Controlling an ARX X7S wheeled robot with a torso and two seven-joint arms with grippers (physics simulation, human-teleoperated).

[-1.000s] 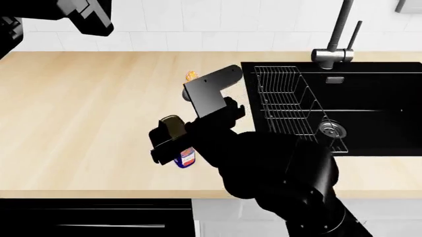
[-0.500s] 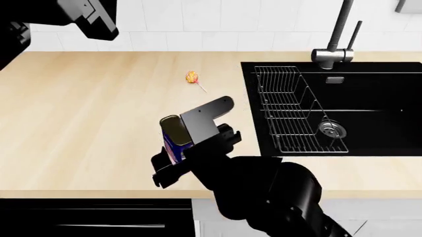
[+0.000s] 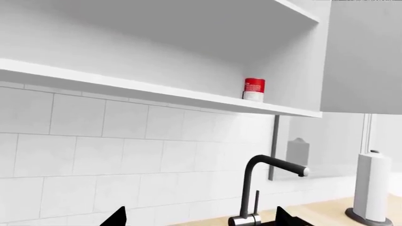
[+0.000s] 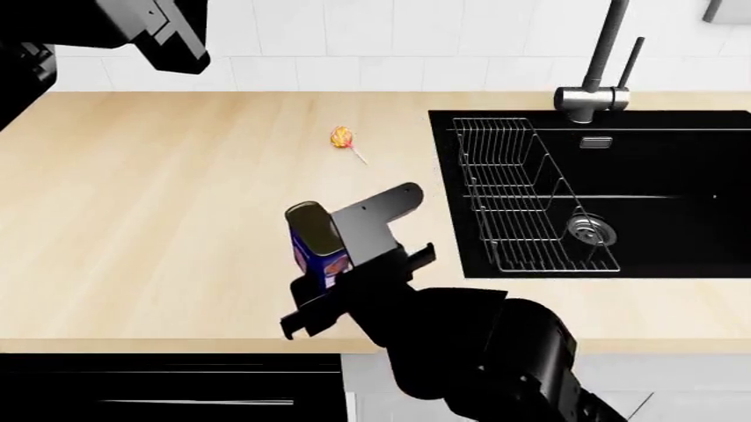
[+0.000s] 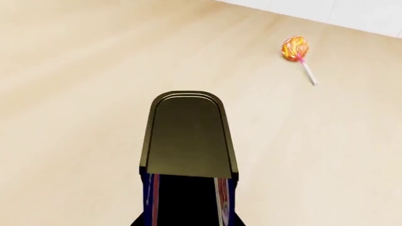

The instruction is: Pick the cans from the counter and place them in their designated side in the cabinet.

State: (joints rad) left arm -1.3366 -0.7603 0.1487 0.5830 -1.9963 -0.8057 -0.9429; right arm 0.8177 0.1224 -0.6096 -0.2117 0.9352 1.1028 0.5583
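The blue can point(image 4: 315, 236) with its dark gold-rimmed lid stands upright on the front part of the counter point(image 4: 153, 202), and my right gripper point(image 4: 326, 268) is shut on it. The right wrist view looks down on that lid point(image 5: 188, 136), with the right gripper point(image 5: 186, 214) clamped on the can's blue sides. The red-and-white can point(image 3: 253, 89) sits on the cabinet shelf point(image 3: 157, 90) at its far end, by the side wall. My left gripper point(image 3: 201, 219) is raised below that shelf and open, with nothing between its fingers; the left arm point(image 4: 153, 31) shows at the head view's top left.
An orange lollipop point(image 4: 341, 137) lies on the counter beyond the blue can. The black sink point(image 4: 669, 176) holds a wire rack point(image 4: 516, 193), with the faucet point(image 4: 593, 97) behind it. A paper towel holder point(image 3: 370, 183) stands past the faucet point(image 3: 264, 188).
My right gripper has come down and shut on the blue can, which still stands about where it was. The left arm has hardly moved.
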